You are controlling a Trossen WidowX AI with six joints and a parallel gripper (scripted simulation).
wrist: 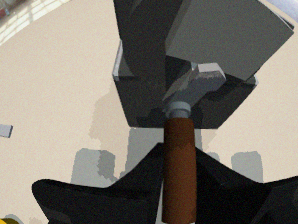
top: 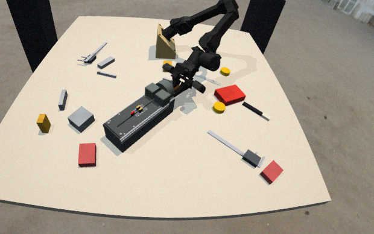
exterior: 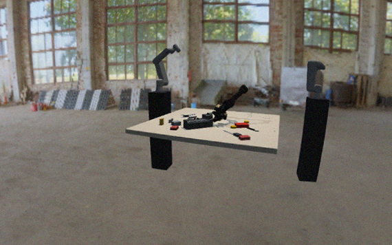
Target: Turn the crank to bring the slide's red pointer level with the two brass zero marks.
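Observation:
The machine [top: 148, 124] [exterior: 198, 123] is a long dark box with a slotted top. The slide's red pointer [top: 133, 113] stands off the two brass zero marks [top: 139, 108], toward the box's front-left end and away from the crank. My gripper [top: 177, 87] [wrist: 173, 148] is shut on the brown crank handle [wrist: 180, 172] at the machine's back-right end. A black finger lies on each side of the handle in the wrist view. The grey crank arm [wrist: 202, 82] shows beyond the handle, tilted up to the right. In the top view the fingers hide most of the handle.
Right of the machine are a large red block [top: 230, 94], yellow discs [top: 219, 107] [top: 225, 71], a black-handled tool [top: 253, 108] and a caliper [top: 251, 157]. Left are a grey block [top: 81, 118], a red block [top: 87, 154] and an ochre block [top: 44, 123]. The arm's wedge mount [top: 164, 49] stands behind.

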